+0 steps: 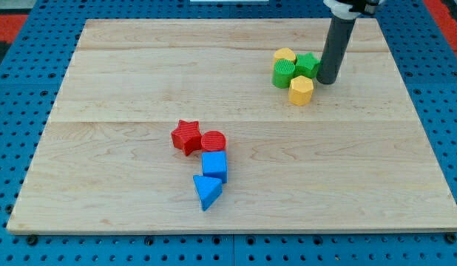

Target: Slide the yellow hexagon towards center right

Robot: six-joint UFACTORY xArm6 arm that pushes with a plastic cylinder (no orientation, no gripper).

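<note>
My tip (328,80) sits upper right on the surface (125,74), touching the green star (308,64). The yellow hexagon (301,90) lies just lower left of it. No hand is fitted, so none shows.

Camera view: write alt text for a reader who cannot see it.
A dark rod's tip rests on a wooden board at the view's upper right, just right of a green star in a cluster with a green cylinder, a yellow block and a yellow hexagon. Lower centre sit a red star, red cylinder, blue cube and blue wedge.
</note>
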